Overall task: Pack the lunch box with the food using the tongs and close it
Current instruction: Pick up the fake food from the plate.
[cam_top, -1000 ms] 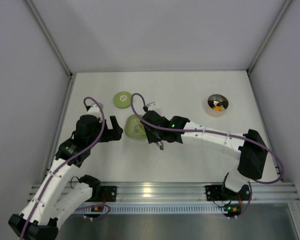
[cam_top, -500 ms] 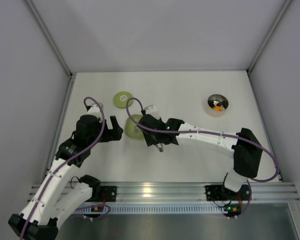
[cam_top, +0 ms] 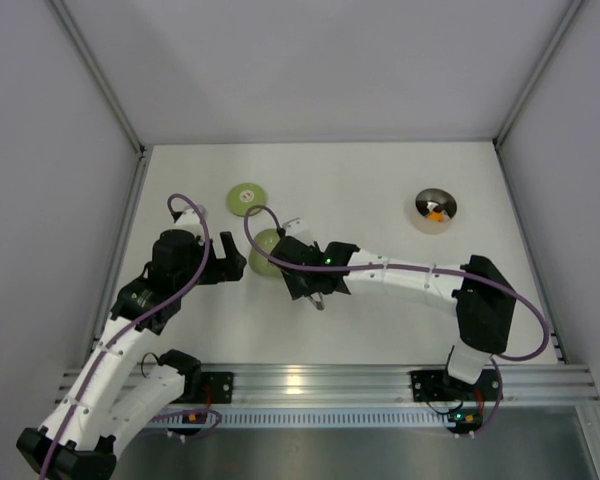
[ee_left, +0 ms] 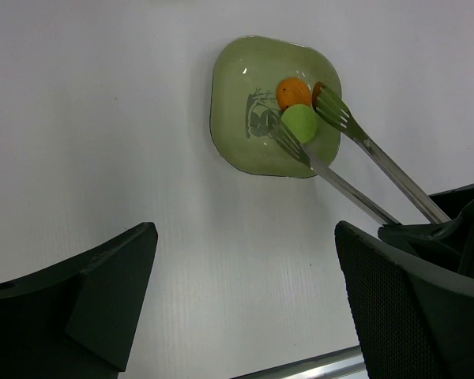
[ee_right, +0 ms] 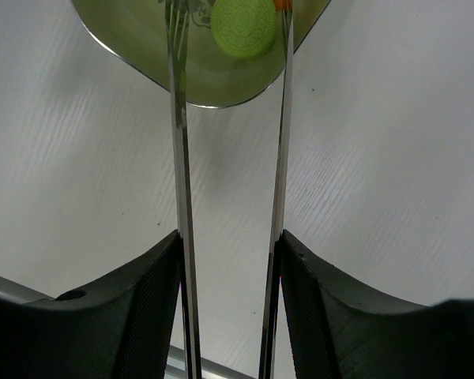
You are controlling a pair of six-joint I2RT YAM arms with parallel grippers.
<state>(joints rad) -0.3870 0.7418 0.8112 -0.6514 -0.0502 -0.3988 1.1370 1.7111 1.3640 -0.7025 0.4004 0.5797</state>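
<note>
My right gripper (ee_right: 230,234) (cam_top: 302,268) is shut on the tongs (ee_right: 179,158) (ee_left: 340,185), one slim arm against each finger. The tong tips reach over the light green plate (ee_left: 245,118) (ee_right: 142,47) and stand apart on either side of a round green food piece (ee_right: 243,25) (ee_left: 301,123). An orange food piece (ee_left: 293,92) lies beside it, by the far tong tip. The lunch box (cam_top: 436,210) stands at the back right with food inside. Its green lid (cam_top: 245,197) lies flat behind the plate. My left gripper (ee_left: 245,229) (cam_top: 230,262) hangs open and empty just left of the plate.
The plate (cam_top: 263,250) is half covered by my right wrist in the top view. White walls close the table (cam_top: 380,320) on three sides, and an aluminium rail (cam_top: 310,380) runs along the near edge.
My right arm has come down toward the plate, and the tong arms have spread a little wider. The left arm has stayed still.
</note>
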